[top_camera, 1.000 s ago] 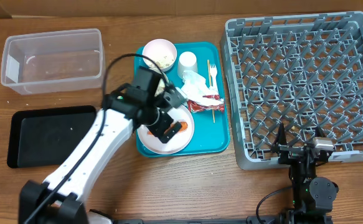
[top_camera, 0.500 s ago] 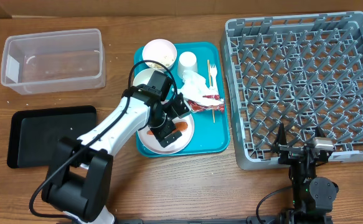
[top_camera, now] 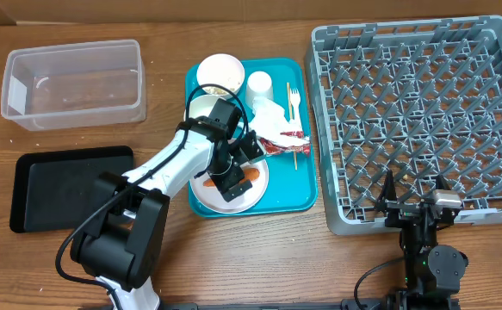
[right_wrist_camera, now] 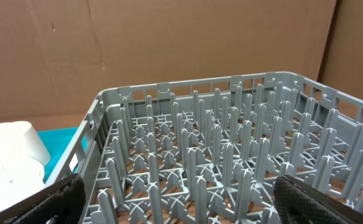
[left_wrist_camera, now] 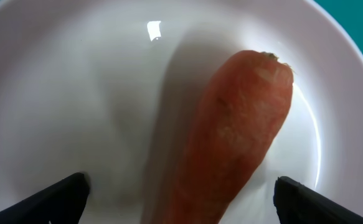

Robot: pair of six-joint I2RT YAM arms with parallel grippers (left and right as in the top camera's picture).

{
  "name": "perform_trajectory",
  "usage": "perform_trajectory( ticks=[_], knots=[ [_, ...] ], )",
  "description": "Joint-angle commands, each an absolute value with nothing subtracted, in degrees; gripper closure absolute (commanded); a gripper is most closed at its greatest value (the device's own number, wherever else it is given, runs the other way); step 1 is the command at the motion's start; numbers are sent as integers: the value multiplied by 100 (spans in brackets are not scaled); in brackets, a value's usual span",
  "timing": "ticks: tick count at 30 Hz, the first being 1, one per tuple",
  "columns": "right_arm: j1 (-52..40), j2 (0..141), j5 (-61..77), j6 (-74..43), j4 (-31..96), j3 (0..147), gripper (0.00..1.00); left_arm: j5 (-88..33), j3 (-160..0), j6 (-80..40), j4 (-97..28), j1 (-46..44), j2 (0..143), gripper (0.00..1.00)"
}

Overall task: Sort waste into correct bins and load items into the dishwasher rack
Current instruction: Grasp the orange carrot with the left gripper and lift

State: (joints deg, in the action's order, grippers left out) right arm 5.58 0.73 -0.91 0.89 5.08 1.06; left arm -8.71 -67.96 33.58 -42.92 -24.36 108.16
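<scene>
Overhead: rack point(top_camera: 414, 112) on wood table point(top_camera: 259, 258); cardboard wall point(right_wrist_camera: 169, 50).

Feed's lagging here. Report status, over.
Left pincer open over carrot on plate. Right pincer open, beside rack. Nothing covering carrot.

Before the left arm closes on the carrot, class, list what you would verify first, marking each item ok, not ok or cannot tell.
1. Opening of the left gripper: ok, fingertips stand wide apart.
2. Position of the carrot between those fingertips: ok, roughly centred.
3. Nothing else on the white plate beside the carrot: ok in the wrist view.
4. Fingertips clear of the plate's surface: cannot tell.
5. Access to the clear tub: ok, nothing over it and it looks empty.
6. Place of the right gripper: ok, open at the near edge of the dishwasher rack, far from the plate.
</scene>
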Motion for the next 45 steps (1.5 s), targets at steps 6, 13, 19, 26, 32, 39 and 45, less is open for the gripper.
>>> perform_trajectory(
  ticks=[6,13,19,26,32,39,45],
  knots=[
    [572,16,-141,113,464,47,0,-829,-6807,3472,-4307,-2447,11096,34],
    [572,16,-141,113,464,47,0,-541,-6807,3446,-4340,-2585,11098,42],
    [572,16,-141,113,464,47,0,-366,-6799,3430,-4370,-2875,11098,55],
    [572,16,-141,113,464,47,0,-5,-6799,3253,-4372,-2910,11098,71],
    [572,16,-141,113,464,47,0,268,-6801,2969,-4390,-2910,11096,77],
    [572,16,-143,113,464,47,0,305,-7194,2300,-4751,-2869,11087,96],
    [572,16,-141,113,464,47,0,-338,-8294,2182,-5699,-2729,11087,96]
  ],
)
